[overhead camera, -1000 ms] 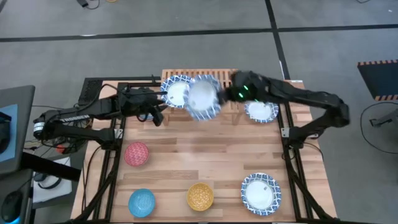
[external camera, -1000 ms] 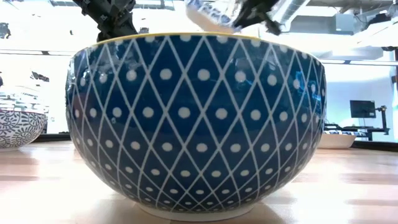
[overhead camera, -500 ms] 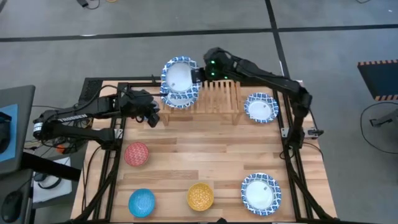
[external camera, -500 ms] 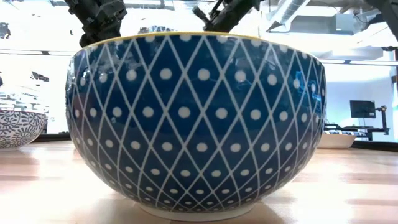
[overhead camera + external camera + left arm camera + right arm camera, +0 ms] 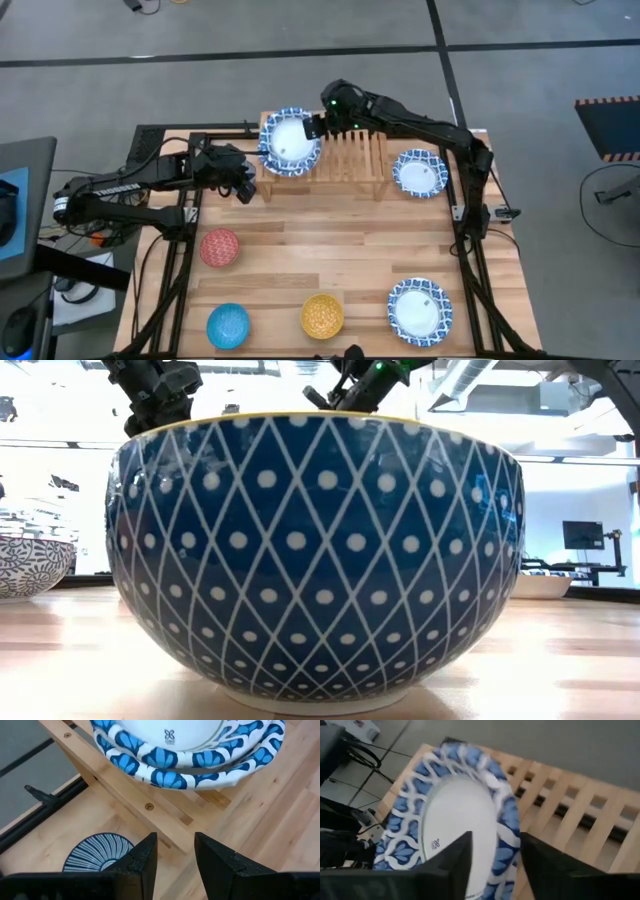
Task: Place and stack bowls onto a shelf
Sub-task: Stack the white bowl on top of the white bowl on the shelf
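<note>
Two white bowls with blue-patterned rims are stacked on the left end of the light-wood shelf (image 5: 350, 160). The top bowl (image 5: 290, 135) nests in the lower one (image 5: 210, 770). My right gripper (image 5: 316, 127) reaches in from the shelf's far right side. It is open, its fingers on either side of the top bowl's right rim (image 5: 507, 827). My left gripper (image 5: 248, 188) waits open and empty just left of the shelf. A small grey-blue bowl (image 5: 97, 852) sits on the table by the shelf's left end. My right gripper has one finger inside and one outside the top bowl's rim (image 5: 507, 827), coming slanting down from the far right. The bowl rests in the lower bowl. Whether a finger touches the rim I cannot tell.
A third white-and-blue bowl (image 5: 420, 172) sits right of the shelf, and another (image 5: 419, 310) at the near right. Red (image 5: 220, 247), blue (image 5: 228, 324) and yellow (image 5: 322, 315) bowls stand along the near left. The yellow-lined bowl (image 5: 315, 550) fills the low view.
My right gripper has carried the white-and-blue bowl from above the shelf's middle toward the table's left edge. It has then lowered the bowl into the bowl on the shelf's left end. The bowl now sits nested and level there.
</note>
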Controlling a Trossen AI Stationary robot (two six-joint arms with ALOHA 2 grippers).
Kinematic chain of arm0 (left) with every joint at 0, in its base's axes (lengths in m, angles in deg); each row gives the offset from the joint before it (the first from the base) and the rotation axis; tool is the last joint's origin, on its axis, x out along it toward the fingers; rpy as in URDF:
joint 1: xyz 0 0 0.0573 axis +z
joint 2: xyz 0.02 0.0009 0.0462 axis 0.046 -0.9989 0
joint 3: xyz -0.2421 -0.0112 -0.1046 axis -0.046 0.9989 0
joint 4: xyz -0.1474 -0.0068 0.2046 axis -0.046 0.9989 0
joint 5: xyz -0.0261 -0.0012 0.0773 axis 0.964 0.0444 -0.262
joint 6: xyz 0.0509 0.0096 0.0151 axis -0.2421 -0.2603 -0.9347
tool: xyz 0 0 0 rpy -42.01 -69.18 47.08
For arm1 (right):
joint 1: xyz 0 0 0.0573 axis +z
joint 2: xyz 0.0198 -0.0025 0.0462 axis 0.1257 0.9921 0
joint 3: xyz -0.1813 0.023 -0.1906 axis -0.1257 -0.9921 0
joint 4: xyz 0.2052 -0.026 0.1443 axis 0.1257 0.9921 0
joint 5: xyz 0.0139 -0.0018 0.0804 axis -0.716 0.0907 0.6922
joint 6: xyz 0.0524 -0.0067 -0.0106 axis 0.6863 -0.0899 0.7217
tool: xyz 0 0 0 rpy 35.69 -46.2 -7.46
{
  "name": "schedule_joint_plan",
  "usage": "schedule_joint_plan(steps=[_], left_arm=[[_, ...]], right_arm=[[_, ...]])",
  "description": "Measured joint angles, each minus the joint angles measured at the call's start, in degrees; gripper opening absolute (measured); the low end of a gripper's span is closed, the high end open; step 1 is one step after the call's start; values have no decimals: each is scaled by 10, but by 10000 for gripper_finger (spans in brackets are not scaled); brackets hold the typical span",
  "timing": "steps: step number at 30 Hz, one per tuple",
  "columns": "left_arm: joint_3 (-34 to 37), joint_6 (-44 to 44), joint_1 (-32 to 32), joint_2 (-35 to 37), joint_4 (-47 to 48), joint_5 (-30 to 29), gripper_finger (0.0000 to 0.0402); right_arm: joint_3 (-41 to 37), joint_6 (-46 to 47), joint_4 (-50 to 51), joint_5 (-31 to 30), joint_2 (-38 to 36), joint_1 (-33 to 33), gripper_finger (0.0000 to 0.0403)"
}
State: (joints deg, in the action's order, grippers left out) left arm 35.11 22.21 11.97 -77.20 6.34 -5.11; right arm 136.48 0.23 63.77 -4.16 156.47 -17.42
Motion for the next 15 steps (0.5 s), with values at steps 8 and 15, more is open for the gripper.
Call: schedule_joint_plan(steps=[8, 15], left_arm=[[0, 0, 0, 0, -9, 2, 114], [0, 6, 0, 0, -9, 3, 114]], right_arm=[[1, -14, -24, -4, -24, 0, 237], [-2, -15, 30, -3, -1, 0, 210]])
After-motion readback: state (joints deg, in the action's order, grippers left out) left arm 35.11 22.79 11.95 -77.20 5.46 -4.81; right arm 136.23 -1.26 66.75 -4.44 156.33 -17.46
